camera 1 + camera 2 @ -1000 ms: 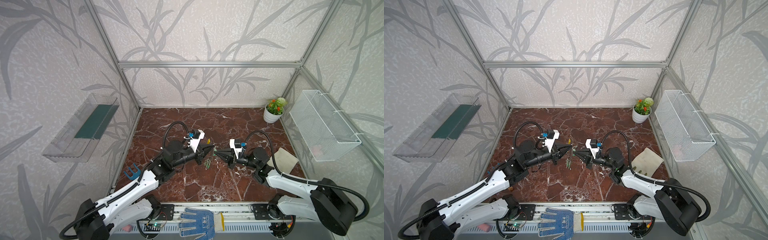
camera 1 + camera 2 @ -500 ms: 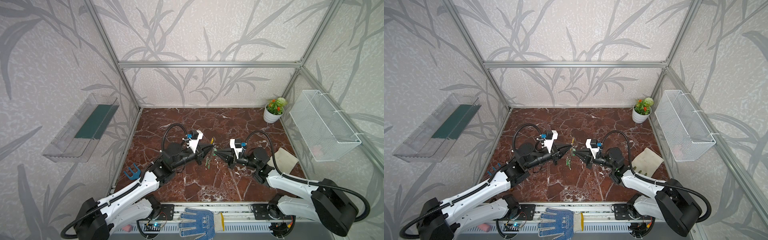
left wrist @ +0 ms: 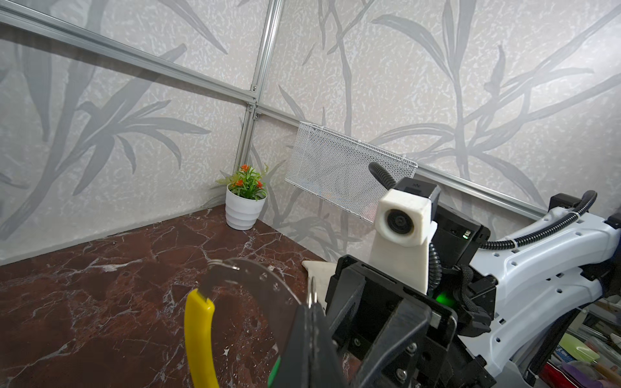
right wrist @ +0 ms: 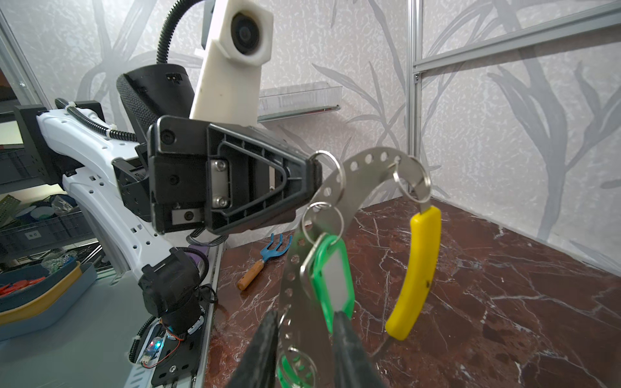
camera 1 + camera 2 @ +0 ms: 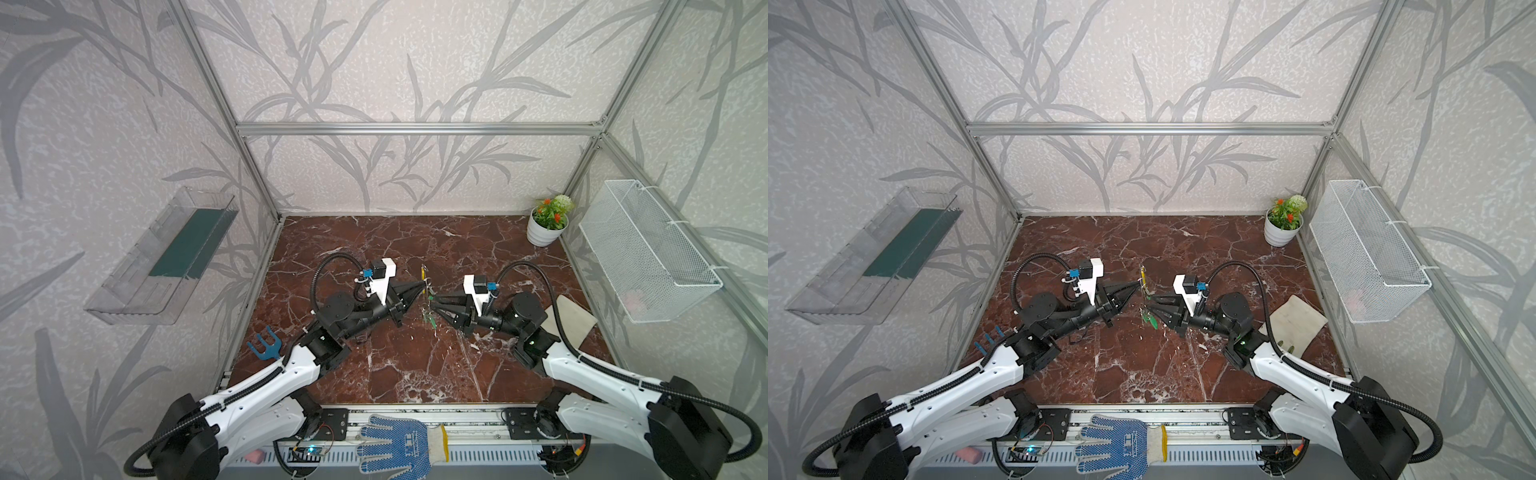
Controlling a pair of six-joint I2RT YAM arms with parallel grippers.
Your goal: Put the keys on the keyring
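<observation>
The keyring (image 4: 369,168), a perforated grey metal band with a yellow sleeve (image 4: 416,268), hangs above the marble floor between the two arms. My left gripper (image 4: 314,166) is shut on it at a small split ring; in both top views it (image 5: 423,285) (image 5: 1139,283) pinches the keyring's (image 5: 423,277) upper part. Green-headed keys (image 4: 331,278) dangle from the band on split rings, seen small in the top views (image 5: 430,320) (image 5: 1148,319). My right gripper (image 4: 305,315) (image 5: 432,301) stands open, its fingers either side of the band and one key's lower end. The left wrist view shows the shut gripper (image 3: 312,309) and yellow sleeve (image 3: 198,336).
A white flower pot (image 5: 542,237) stands in the back right corner, below a wire basket (image 5: 648,253) on the right wall. A pale cloth (image 5: 575,320) lies by the right arm. A blue garden fork (image 5: 264,345) lies front left, and a blue glove (image 5: 395,446) on the front rail.
My right gripper's jaws have parted and no longer pinch the key. The left gripper stays shut and has raised the keyring slightly.
</observation>
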